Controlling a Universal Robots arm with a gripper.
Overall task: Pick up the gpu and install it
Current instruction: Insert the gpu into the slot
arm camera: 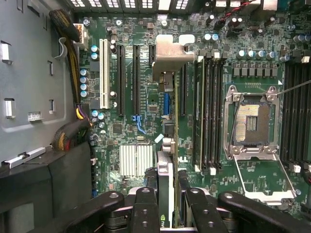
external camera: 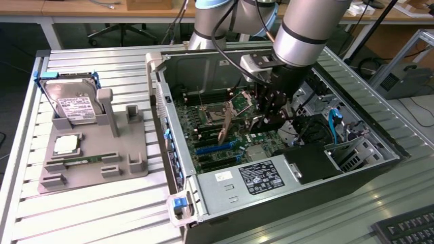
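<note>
In the wrist view's foreground the gripper (arm camera: 169, 204) is clamped on the gpu (arm camera: 165, 145), seen edge-on with its silver end bracket (arm camera: 171, 54) farthest from the camera (over the motherboard's dark slots (arm camera: 121, 80)). Beyond lie the heatsink (arm camera: 136, 159) and the empty CPU socket (arm camera: 252, 124). In the exterior view, the gripper (external camera: 266, 118) hangs inside the open computer case (external camera: 224, 195), center frame; a hard drive (external camera: 73, 107) stands at the left.
</note>
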